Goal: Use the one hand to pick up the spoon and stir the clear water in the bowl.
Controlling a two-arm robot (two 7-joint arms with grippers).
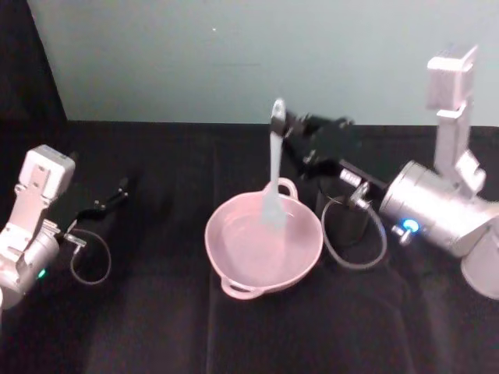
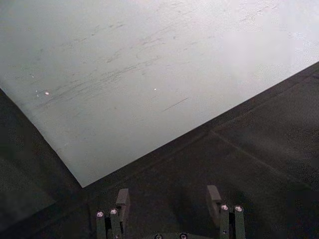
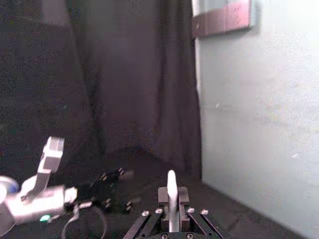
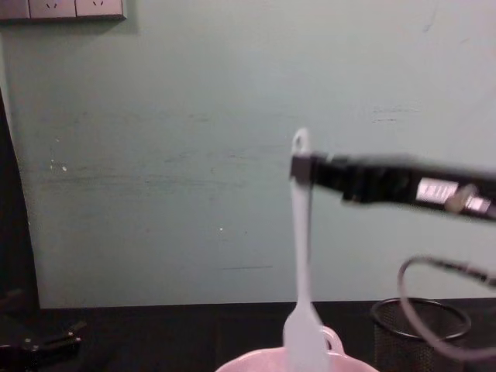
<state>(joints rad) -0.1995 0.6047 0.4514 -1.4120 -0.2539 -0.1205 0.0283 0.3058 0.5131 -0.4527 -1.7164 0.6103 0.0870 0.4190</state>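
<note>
The pale pink bowl (image 1: 234, 265) sits at the table's middle, its rim (image 4: 341, 359) low in the chest view. The white spoon (image 1: 274, 167) stands nearly upright, its flat head down inside the bowl. My right gripper (image 1: 291, 137) is shut on the spoon's handle near its top end, reaching in from the right. From the chest the spoon (image 4: 301, 248) hangs from that gripper (image 4: 308, 169). In the right wrist view the handle (image 3: 171, 196) is pinched between the fingers. My left gripper (image 1: 117, 193) rests parked at the left; its fingers (image 2: 122, 198) stand apart, holding nothing.
A black wire-mesh cup (image 1: 344, 220) stands just right of the bowl, under the right arm (image 1: 437, 210), with a cable loop beside it. It shows again as the mesh cup (image 4: 420, 327) in the chest view. Black cloth covers the table; a pale wall stands behind.
</note>
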